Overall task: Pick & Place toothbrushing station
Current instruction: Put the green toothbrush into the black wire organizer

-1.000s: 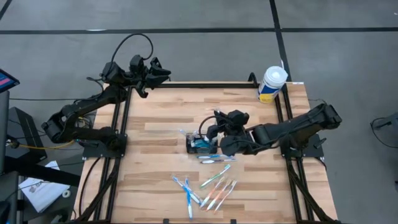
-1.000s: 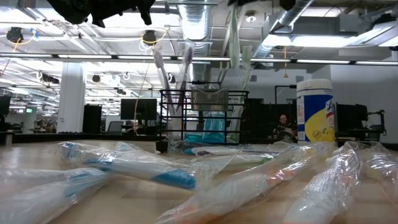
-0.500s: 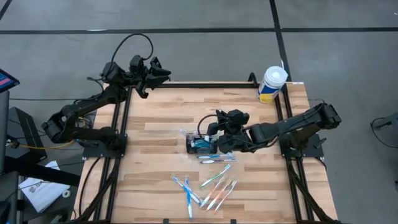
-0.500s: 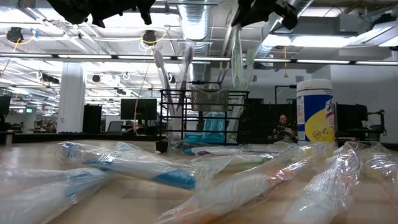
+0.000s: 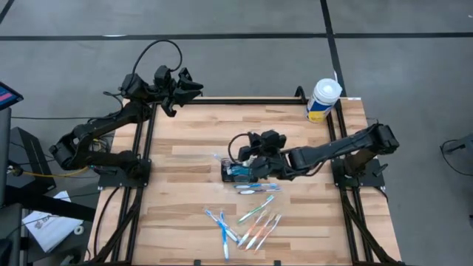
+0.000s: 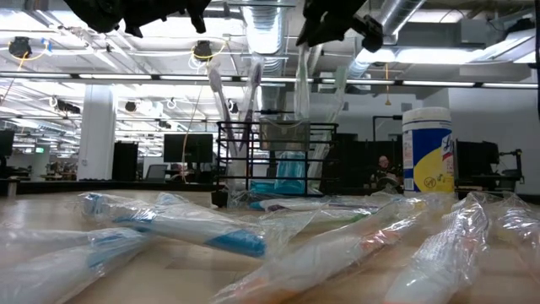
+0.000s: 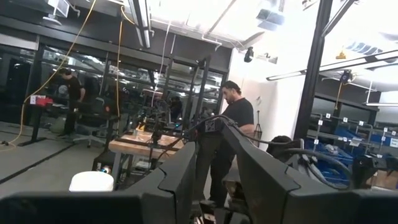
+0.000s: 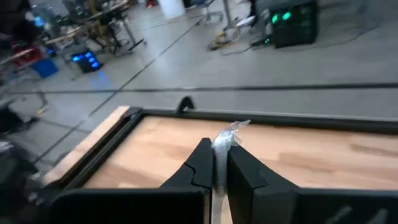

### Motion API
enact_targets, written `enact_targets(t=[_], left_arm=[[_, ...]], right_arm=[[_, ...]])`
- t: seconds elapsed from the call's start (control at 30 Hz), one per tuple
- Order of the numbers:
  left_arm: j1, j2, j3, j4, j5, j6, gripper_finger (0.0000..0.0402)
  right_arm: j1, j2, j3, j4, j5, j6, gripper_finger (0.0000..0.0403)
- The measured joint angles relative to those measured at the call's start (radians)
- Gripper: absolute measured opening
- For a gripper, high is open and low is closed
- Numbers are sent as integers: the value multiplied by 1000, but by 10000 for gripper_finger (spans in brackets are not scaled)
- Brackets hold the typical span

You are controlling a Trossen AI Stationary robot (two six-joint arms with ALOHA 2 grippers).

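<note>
**Right hand holds a wrapped toothbrush above the caddy**

The right hand [image 5: 255,157] hung over the middle of the counter [image 5: 199,140], its fingers [image 8: 200,163] pinched tight on a plastic-wrapped toothbrush [image 6: 303,83]; in the right wrist view the crinkled end of the wrapper [image 8: 225,135] stuck out from between the two dark fingers; in the low view the toothbrush dangled upright from that hand [image 6: 325,29], its lower end at the top edge of the toothbrushing station [image 6: 277,158]; whether it was already inside a compartment I could not tell. The toothbrushing station [image 5: 238,171], a black wire-mesh caddy, stood near the counter's centre, just at seven o'clock of the right hand; other wrapped brushes [image 6: 228,91] stood upright in it. More wrapped toothbrushes [image 5: 244,222] lay loose on the counter at six o'clock of the caddy, near the front edge; a white tub [image 5: 323,99] with a yellow-blue label stood at the far right corner. The left hand [image 5: 194,84] waited above the far left corner of the counter, its fingers [image 7: 180,180] part-way apart and holding nothing.
</note>
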Motion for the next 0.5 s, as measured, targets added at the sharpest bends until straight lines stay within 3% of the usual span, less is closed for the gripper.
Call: enact_targets(t=[0.1,0.5], left_arm=[[0,0,0,0,2,2,115],[0,0,-1,0,19,5,115]], right_arm=[[4,26,5,74,-4,-38,10],[-7,10,2,52,8,-105,10]])
